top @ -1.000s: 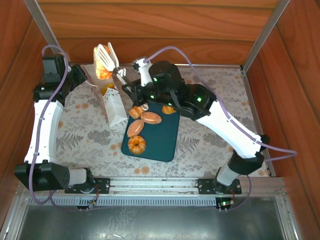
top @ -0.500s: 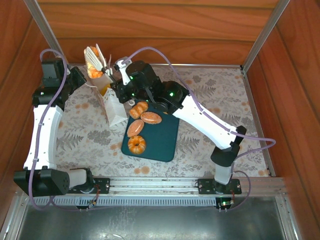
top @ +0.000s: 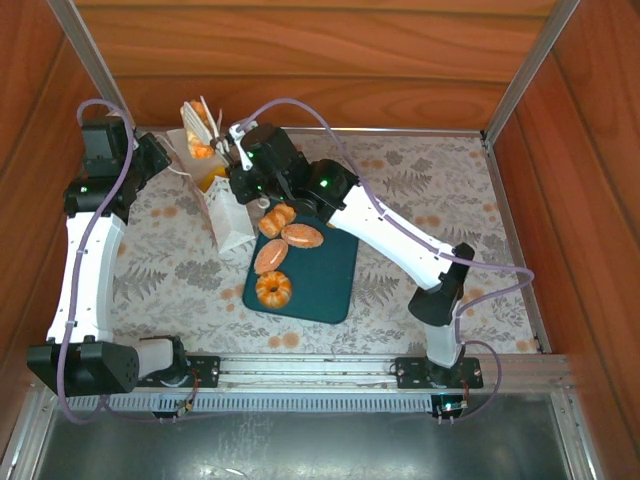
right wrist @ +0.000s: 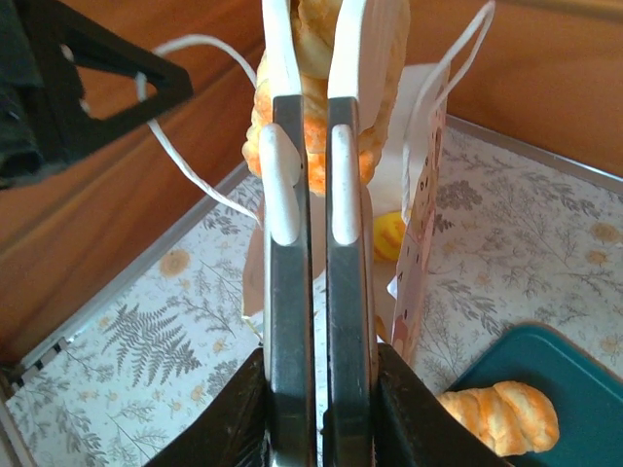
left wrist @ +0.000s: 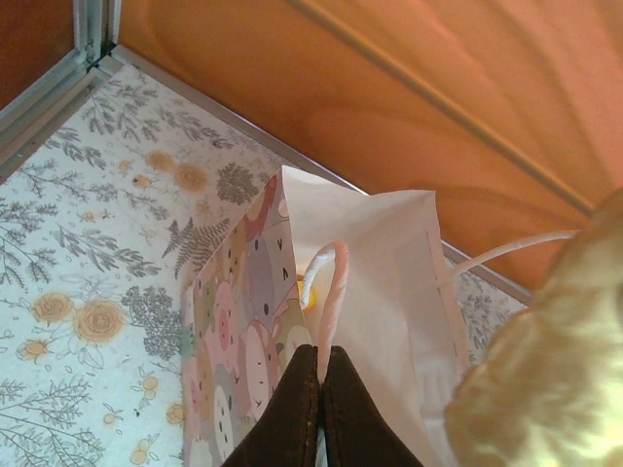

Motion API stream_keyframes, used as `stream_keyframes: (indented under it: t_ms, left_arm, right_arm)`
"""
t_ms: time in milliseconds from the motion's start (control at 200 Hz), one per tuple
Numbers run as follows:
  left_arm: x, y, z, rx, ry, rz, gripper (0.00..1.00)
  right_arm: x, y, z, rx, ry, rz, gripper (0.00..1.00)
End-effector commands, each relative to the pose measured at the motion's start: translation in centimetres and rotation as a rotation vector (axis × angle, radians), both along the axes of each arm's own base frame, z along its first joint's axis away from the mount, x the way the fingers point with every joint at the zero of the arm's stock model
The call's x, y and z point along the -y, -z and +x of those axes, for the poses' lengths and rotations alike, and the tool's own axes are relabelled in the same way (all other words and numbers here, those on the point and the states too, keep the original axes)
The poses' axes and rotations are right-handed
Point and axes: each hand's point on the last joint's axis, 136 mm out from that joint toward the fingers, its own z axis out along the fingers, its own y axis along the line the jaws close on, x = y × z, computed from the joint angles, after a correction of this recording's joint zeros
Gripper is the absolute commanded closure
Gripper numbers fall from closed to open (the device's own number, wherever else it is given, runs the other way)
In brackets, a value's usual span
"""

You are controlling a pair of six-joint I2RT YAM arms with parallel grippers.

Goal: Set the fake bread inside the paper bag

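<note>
– At the 10 o'clock sector of the floral-print tabletop (top: 420,190): what is the status of the small white paper bag (top: 228,215) with the pastel cartoon print?

– Upright, mouth open. The left end effector (left wrist: 319,362) is closed: its dark fingers are pressed together on a handle of the paper bag, and a pale loop protrudes between them. One yellow-orange item (right wrist: 389,233) sits inside the bag.

– Status of the right end effector?

– The right end effector (right wrist: 313,39) has its white fingers clamped on a ridged, glossy orange-brown toy pastry (right wrist: 314,136). In the overhead view this pastry is held clear of the tabletop at the 12 o'clock edge of the bag mouth. Contact with the rim cannot be determined.

– Location of the bread outside the bag?

– Four pieces lie on the dark teal rectangular tray (top: 325,280), just beside the bag at its 4 o'clock.
1. A twisted orange roll (top: 278,218) lies at the tray's 11 o'clock corner.
2. A glossy oval bun (top: 302,236) lies just beside the roll, at its 4 o'clock.
3. A second oval bun (top: 270,256) lies at the roll's 6 o'clock.
4. A round pumpkin-shaped bun (top: 273,289) lies at the 6 o'clock side of the second oval bun, near the tray's near-left corner.
</note>
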Motion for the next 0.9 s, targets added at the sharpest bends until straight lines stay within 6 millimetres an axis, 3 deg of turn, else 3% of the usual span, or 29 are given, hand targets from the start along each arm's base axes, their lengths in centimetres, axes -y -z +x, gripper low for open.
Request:
stream_keyframes:
  t_ms: [0,215,455,715,895]
  left_arm:
    - [0.2,-0.9,-0.1,0.032,0.001,-0.004,1.00]
    - [0.2,-1.1,-0.1,0.035,0.001,-0.002,1.00]
    - [0.3,-1.2,0.0,0.037,0.005,-0.007,1.00]
    - [0.4,-1.4,0.1,0.041,0.009,-0.009,1.00]
    - [0.4,-1.4,0.1,0.041,0.009,-0.006,1.00]
  right_arm:
    - [0.0,-0.6,0.6,0.047,0.003,-0.008,0.73]
    - [0.2,2.0,0.5,0.025,-0.010,-0.087,0.71]
    - [0.6,3.1,0.3,0.013,-0.011,-0.120,0.61]
    - [0.9,2.4,0.0,0.008,-0.015,-0.107,0.56]
    - [1.0,0.8,-0.6,-0.001,-0.031,-0.073,0.56]
